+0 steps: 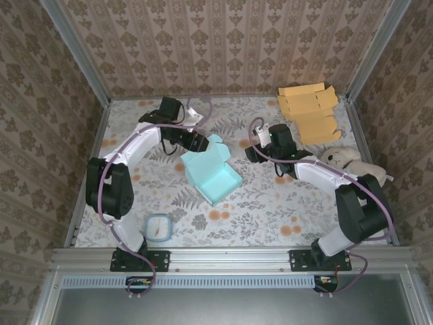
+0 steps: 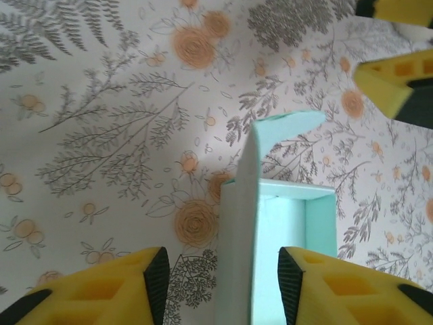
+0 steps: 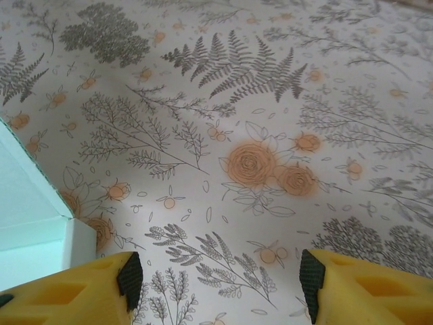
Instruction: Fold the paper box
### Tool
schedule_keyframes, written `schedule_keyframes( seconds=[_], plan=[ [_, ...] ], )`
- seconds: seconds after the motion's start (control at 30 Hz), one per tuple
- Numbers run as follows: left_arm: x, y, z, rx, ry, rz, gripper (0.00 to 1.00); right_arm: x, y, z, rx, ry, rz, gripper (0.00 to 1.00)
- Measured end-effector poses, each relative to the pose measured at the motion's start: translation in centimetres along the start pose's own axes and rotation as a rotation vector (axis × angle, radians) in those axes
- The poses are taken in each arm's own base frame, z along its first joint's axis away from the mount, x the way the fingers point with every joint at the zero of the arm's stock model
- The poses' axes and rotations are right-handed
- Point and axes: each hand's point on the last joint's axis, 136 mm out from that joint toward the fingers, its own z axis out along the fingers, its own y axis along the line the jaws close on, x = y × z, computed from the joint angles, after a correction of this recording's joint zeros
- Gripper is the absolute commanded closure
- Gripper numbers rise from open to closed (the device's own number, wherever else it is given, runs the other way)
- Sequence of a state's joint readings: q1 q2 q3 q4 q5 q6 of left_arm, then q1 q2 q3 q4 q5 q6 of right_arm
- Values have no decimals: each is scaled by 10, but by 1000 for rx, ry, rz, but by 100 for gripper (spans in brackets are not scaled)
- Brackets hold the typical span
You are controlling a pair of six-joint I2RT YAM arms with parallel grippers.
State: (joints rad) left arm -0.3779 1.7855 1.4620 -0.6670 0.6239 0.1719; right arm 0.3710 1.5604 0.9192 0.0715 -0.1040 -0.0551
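The teal paper box (image 1: 213, 175) lies open on the floral table, with one flap (image 1: 215, 143) standing up at its back left corner. My left gripper (image 1: 197, 142) is at that corner. In the left wrist view its jaws straddle the upright teal flap (image 2: 247, 223), and the left gripper (image 2: 223, 284) is open, with a gap on each side of the flap. My right gripper (image 1: 259, 147) hovers to the right of the box. The right gripper (image 3: 220, 281) is open over bare tablecloth, and a box corner (image 3: 34, 223) shows to its left. The right gripper's yellow fingers (image 2: 392, 74) also show in the left wrist view.
Flat orange cardboard blanks (image 1: 308, 112) are stacked at the back right. A cream plush toy (image 1: 348, 161) lies by the right wall. A small blue-rimmed square object (image 1: 159, 227) sits near the front left. Patterned walls enclose the table on three sides.
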Motion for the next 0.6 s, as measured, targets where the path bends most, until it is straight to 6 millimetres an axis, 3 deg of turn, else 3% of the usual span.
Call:
schedule_keyframes(
  seconds=[0.13, 0.27, 0.4, 0.6],
  plan=[
    [0, -7, 2, 11, 11, 33, 84, 3, 9, 12, -65, 25, -26, 41],
    [-4, -9, 1, 7, 15, 67, 100, -1, 16, 20, -122, 29, -44, 46],
    [-2, -17, 6, 4, 34, 154, 100, -5, 24, 20, -184, 20, -63, 51],
    [-2, -47, 9, 24, 37, 343, 100, -7, 37, 16, -284, -2, -125, 63]
  ],
)
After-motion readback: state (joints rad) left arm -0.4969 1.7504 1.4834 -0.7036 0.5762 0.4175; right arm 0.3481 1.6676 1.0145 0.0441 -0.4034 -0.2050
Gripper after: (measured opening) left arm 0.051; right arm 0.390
